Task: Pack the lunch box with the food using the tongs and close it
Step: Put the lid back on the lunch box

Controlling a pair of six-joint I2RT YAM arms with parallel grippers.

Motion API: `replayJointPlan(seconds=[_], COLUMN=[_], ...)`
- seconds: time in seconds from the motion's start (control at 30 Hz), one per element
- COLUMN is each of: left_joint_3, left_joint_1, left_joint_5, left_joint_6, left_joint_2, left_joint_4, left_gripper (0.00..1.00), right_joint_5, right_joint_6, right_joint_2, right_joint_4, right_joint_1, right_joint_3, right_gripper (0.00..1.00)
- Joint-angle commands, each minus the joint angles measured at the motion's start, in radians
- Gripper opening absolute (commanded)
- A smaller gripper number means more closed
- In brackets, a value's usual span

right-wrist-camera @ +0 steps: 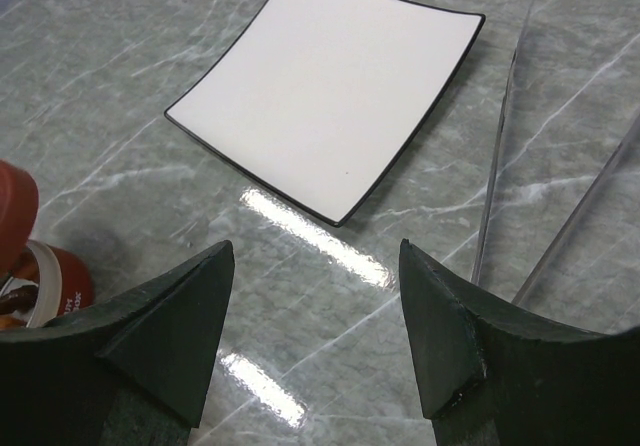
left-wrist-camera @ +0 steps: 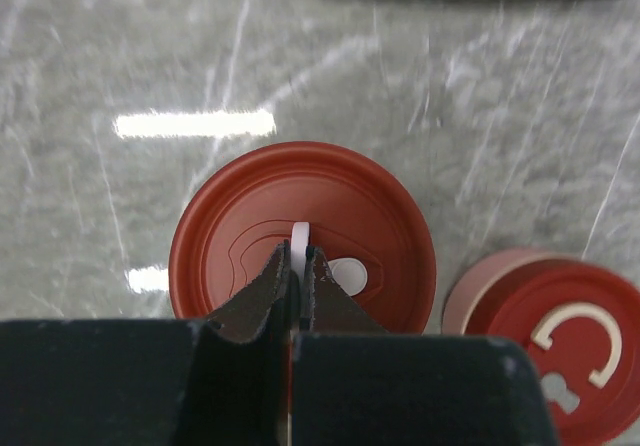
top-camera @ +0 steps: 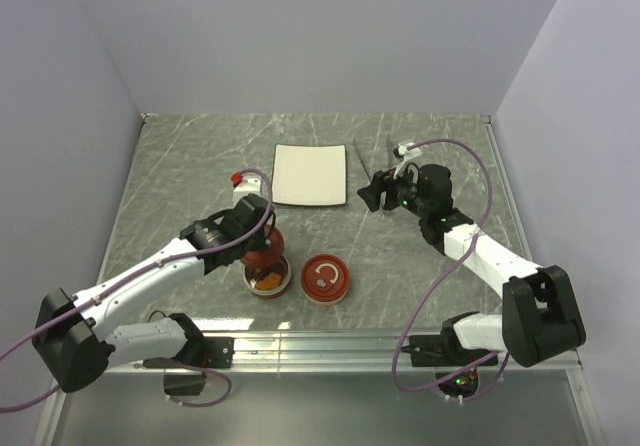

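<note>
**Lid Hung Over the Filled Box, Tongs Lay Idle**

The left tool [left-wrist-camera: 298, 258] was clamped on the white handle [left-wrist-camera: 300, 234] of a red lid [left-wrist-camera: 300, 186], holding it flat above the surface [left-wrist-camera: 120, 66]. In the top view the open lunch box [top-camera: 289, 280] sat just on the near side of that lid and partly under it. The food [top-camera: 266, 284] showed inside as orange-brown morsels. How far the lid stood above the rim could not be told.

As I judge it, the closing move turned on one relation: the box lay slightly toward the arm bases from the lid, and the left arm was the one over it. The left wrist view hid the box wholly behind the lid, so only the top view gave that offset.

The right tool [right-wrist-camera: 315, 256] stood wide open and held nothing, well apart from the box. The tongs [right-wrist-camera: 497, 166] lay ahead and to its right, their long axis running away from it, beside the bare white plate [right-wrist-camera: 330, 86]. A second box [top-camera: 325, 278], lid on, stood just right of the open one.
</note>
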Motion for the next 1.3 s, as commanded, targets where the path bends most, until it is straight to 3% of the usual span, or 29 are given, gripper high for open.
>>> replayJointPlan(seconds=[0.0, 0.73, 1.27], left_joint_3=[0.028, -0.109, -0.162], left_joint_1=[-0.033, -0.175, -0.321], left_joint_5=[0.040, 0.030, -0.115], left_joint_6=[-0.072, -0.251, -0.405], left_joint_2=[-0.008, 0.027, -0.011], left_joint_4=[-0.052, -0.044, -0.038], left_gripper=[0.00, 0.00, 0.00], right_joint_5=[-0.014, -0.025, -0.039], right_joint_6=[-0.006, -0.005, -0.003], right_joint_2=[-0.010, -0.003, 0.001], right_joint_4=[0.056, 0.053, 0.055], right_joint_1=[-0.006, -0.006, -0.006], right_joint_3=[-0.012, -0.012, -0.008], right_gripper=[0.74, 0.74, 0.74])
